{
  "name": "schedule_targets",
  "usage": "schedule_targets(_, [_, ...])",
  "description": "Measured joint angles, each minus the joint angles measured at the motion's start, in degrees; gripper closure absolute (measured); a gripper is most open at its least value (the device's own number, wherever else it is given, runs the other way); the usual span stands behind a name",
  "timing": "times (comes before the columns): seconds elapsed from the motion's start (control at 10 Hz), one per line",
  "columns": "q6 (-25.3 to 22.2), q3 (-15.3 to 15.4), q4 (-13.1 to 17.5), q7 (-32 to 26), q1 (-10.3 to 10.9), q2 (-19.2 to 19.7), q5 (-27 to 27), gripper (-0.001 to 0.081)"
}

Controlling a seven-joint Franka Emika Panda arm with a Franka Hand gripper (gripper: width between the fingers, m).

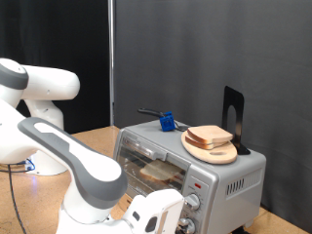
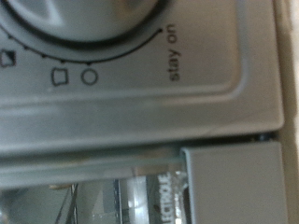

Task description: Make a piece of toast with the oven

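The silver oven [image 1: 234, 180] stands at the exterior view's right. On its roof lies a round wooden plate [image 1: 216, 153] carrying two stacked slices of toast [image 1: 210, 136]. Behind the glass door [image 1: 148, 168], another tan slice [image 1: 156, 175] appears to lie on the rack. My gripper [image 1: 175, 208] is low at the oven's front, right against the knobs [image 1: 195, 202], and its fingers are hidden behind the white hand. The wrist view is filled by the control panel: the lower rim of a round knob [image 2: 84, 19], the words "stay on" [image 2: 173, 54], and a grey block [image 2: 234, 187] beneath.
A small blue object [image 1: 168, 122] and a black upright stand [image 1: 232, 117] sit on the oven roof. A wooden tabletop [image 1: 39, 200] carries the oven and the arm's white base [image 1: 44, 146]. Dark curtains hang behind.
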Motion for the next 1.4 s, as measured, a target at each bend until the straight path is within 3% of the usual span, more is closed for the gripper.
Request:
schedule_targets(0.5, [2.51, 5.08, 0.05, 1.05, -2.66, 5.46, -6.83, 0.0805])
schedule_targets(0.9, [-0.41, 5.62, 1.20, 3.59, -2.89, 5.94, -9.27, 0.0806])
schedule_targets(1.4, [0.71, 5.61, 1.13, 5.54, -2.86, 5.93, -9.26, 0.0806])
